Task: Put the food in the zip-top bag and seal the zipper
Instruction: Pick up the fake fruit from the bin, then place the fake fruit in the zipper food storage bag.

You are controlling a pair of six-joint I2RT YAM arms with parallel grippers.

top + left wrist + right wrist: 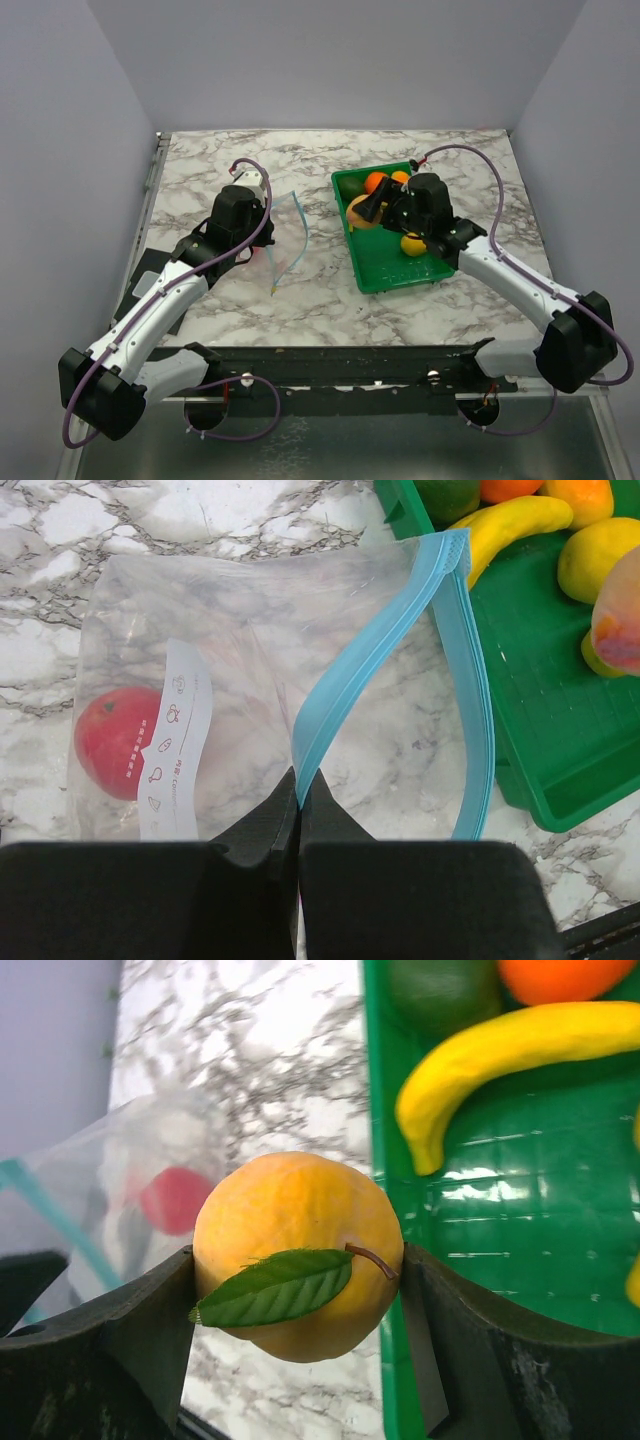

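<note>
Left claw: pinching the zipper.
Right claw: gripping a leafy orange over the tray rim.
Bag: mouth open, red piece inside.
Tray: just beside bag, holds banana.

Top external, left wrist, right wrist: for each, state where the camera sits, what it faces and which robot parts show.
Top external: above and behind, looking down on the table; both arms show.
Left wrist: on the left arm, facing down at the zip-top bag; shut left gripper pinches the zipper.
Right wrist: on the right arm, facing the green tray; right gripper holds a yellow-orange fruit.
Shared: both wrist views show the banana.
</note>
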